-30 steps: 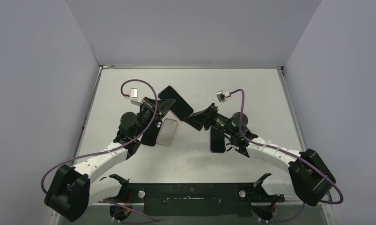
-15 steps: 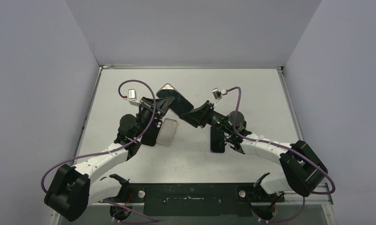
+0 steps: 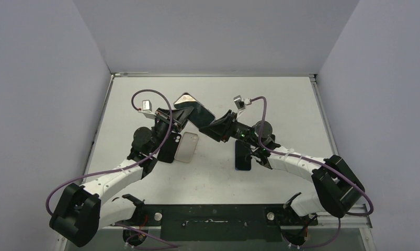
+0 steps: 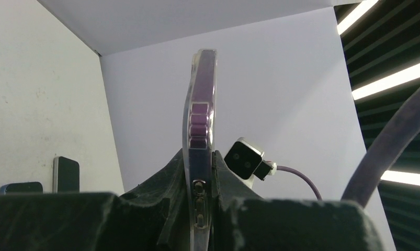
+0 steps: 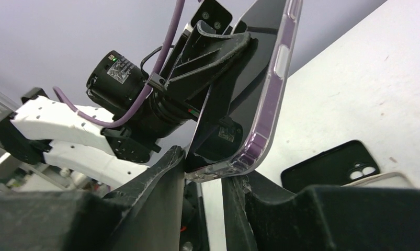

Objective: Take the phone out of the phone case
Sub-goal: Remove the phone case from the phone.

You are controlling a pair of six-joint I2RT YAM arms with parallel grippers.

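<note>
left gripper (image 4: 199, 159): jaws closed tight on the phone case (image 4: 200, 89), pinching it by its two broad faces partway up, so that the cased phone (image 5: 249, 63) is held roughly flat in the air, well above the table (image 3: 281, 104). right gripper (image 5: 205, 172): jaws narrowly parted around one lower corner of the case, one finger (image 5: 163, 175) on the screen side, the other below the clear purple-tinted rim; whether they already press on that corner cannot be told. step in hand, as judged: the second grip is being set, one gripper to hold the case and the other to work the corner; the phone sits fully inside its case, no edge of it lifted, so the separation itself is not yet begun. next move, as judged: the right fingers need firm purchase on the rim alone, not on the glass, then a peel of that corner away from the phone while the left grip holds against the pull; a pinch spanning both phone and case would only clamp them together. pose: the left arm (image 3: 113, 175) runs from its base forward and inward, wrist raised; the right arm (image 3: 296, 164) reaches inward across the table, wrist tipped up, and the two grippers meet at the phone from opposite sides. on the table below lie a black case (image 5: 328, 167), a clear case (image 3: 187, 146) and a second phone (image 3: 242, 156), all apart from the held one.
</note>
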